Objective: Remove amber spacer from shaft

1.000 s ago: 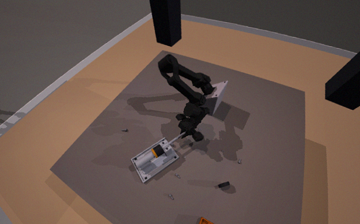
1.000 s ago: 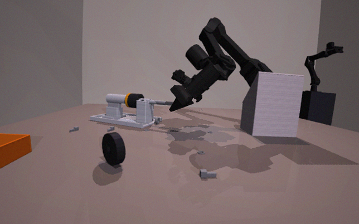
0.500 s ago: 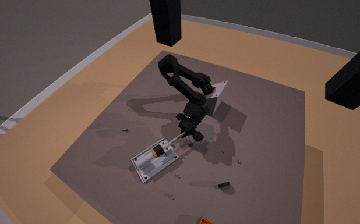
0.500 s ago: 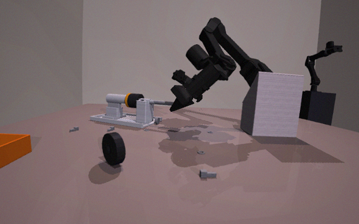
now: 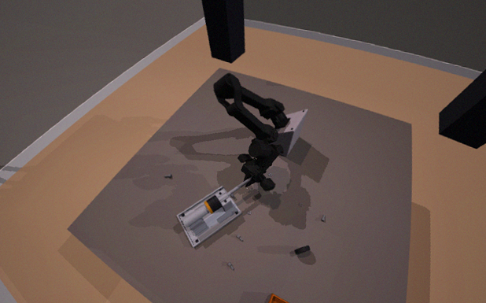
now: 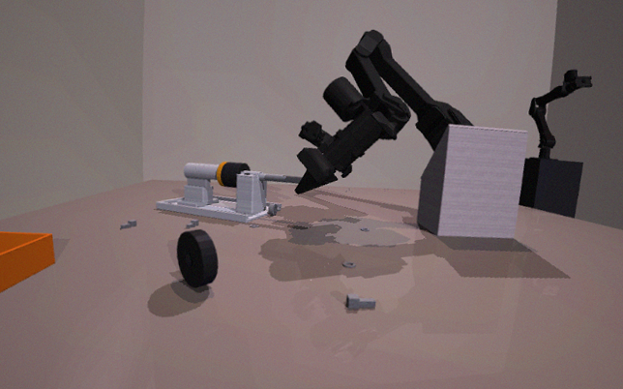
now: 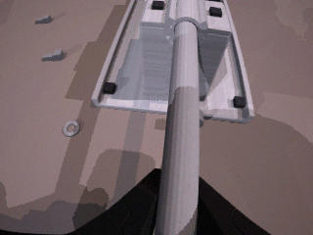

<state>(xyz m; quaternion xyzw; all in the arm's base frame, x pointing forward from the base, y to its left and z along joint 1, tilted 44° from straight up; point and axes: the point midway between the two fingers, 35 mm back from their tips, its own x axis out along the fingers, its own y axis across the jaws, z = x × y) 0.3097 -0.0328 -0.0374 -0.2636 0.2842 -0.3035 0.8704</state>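
Note:
The amber spacer sits between the big white housing and the black spacer part. It is up in the line of the shaft, not on the table. The pale shaft runs through the smaller support block and sticks out toward the arm. My gripper is shut on the shaft's outer part, with one finger on each side. The shaft's end inside the housing is hidden.
The fixture's base lies under the blocks. A black disc stands on edge on the table. An orange tray is beyond it. Several small screws and a washer lie about. The arm's pedestal is behind the gripper.

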